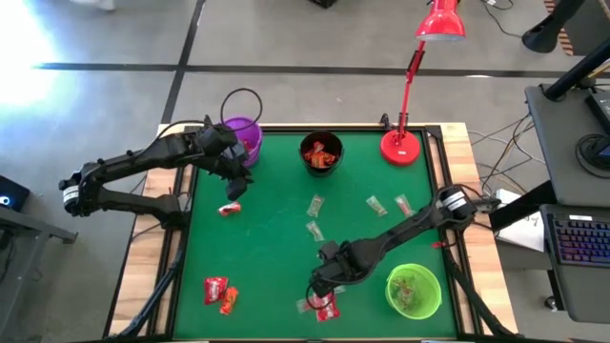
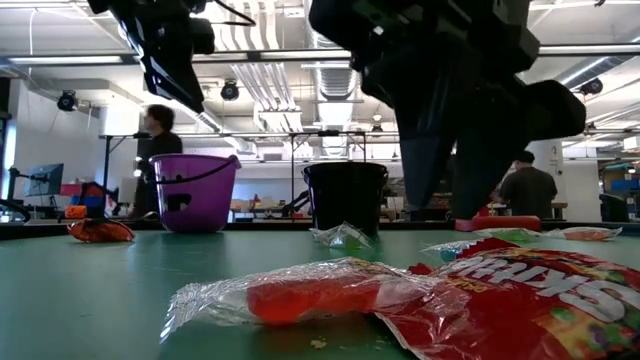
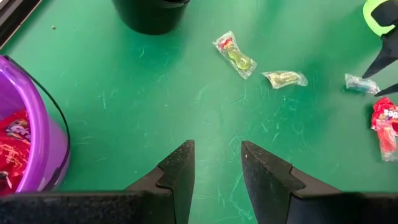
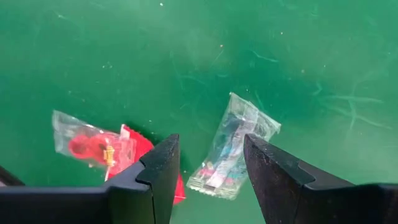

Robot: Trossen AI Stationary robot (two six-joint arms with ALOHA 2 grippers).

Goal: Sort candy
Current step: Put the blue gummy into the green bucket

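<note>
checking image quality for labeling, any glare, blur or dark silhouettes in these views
High view: strong white glare on the floor at top left. Low view: both arms are dark silhouettes against bright ceiling lights; the nearest red candy bag is soft and cropped. Right wrist view: the clear-wrapped candy is sharp.

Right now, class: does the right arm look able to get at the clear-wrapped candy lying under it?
Probably yes: the right gripper hangs open, fingers either side of the clear-wrapped candy, nothing between; the red candy lies beside it.
</note>
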